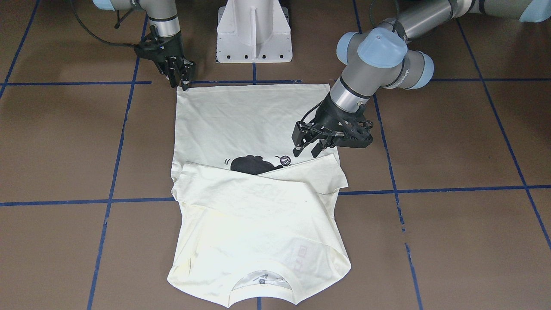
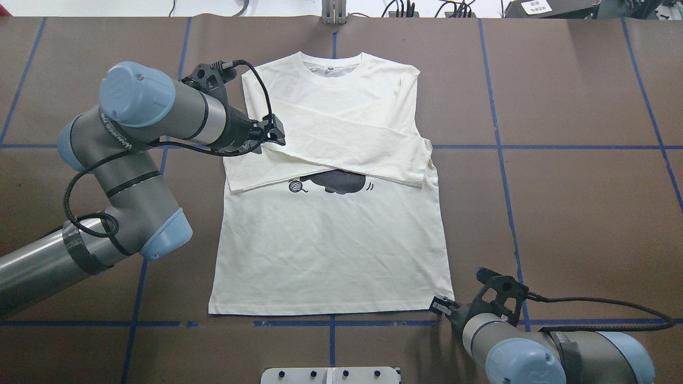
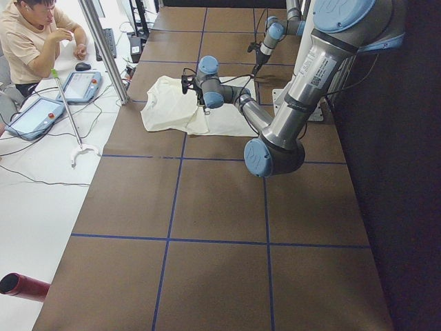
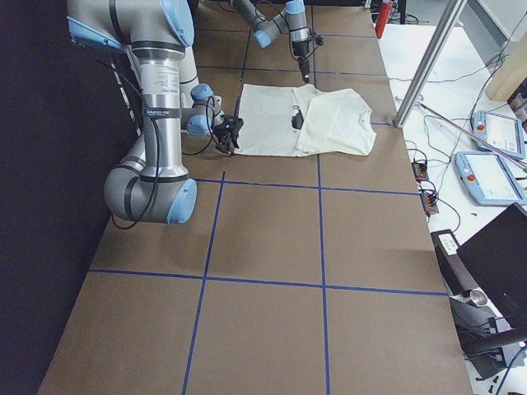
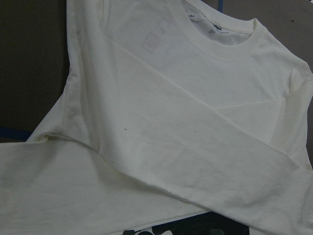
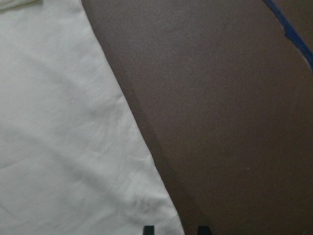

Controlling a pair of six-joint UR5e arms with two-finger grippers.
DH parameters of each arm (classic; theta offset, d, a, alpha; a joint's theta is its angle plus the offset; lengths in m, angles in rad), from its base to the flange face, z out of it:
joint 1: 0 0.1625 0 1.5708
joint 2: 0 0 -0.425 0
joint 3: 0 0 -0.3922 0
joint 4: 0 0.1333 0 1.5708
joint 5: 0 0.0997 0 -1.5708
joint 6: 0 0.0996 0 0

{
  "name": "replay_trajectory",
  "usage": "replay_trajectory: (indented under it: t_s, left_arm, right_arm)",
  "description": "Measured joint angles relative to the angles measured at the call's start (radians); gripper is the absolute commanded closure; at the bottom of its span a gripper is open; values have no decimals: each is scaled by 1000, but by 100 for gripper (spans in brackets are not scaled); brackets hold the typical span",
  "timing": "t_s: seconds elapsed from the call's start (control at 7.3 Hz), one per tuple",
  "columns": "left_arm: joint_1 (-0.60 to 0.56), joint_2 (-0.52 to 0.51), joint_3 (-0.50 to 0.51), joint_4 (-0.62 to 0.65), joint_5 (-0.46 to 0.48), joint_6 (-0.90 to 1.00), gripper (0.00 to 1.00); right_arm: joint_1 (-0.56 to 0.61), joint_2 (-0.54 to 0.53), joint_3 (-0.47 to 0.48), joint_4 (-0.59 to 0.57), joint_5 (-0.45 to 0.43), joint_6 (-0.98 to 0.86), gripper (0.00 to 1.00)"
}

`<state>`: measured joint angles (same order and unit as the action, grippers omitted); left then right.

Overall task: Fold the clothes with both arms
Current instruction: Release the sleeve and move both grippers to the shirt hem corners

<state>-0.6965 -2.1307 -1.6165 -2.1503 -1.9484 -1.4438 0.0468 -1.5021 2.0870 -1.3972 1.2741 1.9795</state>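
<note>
The cream-white shirt (image 2: 331, 250) lies flat and face up on the brown table, neck toward the far side, with both long sleeves (image 2: 347, 136) crossed over the chest. Only part of the black cat print (image 2: 339, 182) and the yarn ball (image 1: 285, 160) show below the sleeves. My left gripper (image 1: 306, 150) hangs open and empty just above the shirt beside the sleeve cuff, also seen in the overhead view (image 2: 275, 136). My right gripper (image 2: 438, 305) is low at the hem's near right corner, its fingertips (image 6: 148, 229) apart, with the cloth's corner (image 6: 168, 223) between them.
The white pedestal base (image 1: 254, 34) stands at the robot's edge of the table, behind the hem. Blue tape lines (image 2: 501, 146) grid the brown surface. A person (image 3: 31, 41) sits at a side desk with tablets beyond a metal post (image 3: 103, 48).
</note>
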Motion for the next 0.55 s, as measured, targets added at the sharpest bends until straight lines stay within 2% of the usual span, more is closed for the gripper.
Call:
replay_trajectory:
  t_s: [0.41, 0.55]
  left_arm:
    - [-2, 0, -7, 6, 3, -4, 38]
    - [-1, 23, -37, 32, 8, -39, 38]
  right_arm:
    - [-1, 4, -3, -6, 4, -1, 100]
    - [0, 4, 8, -5, 6, -1, 100]
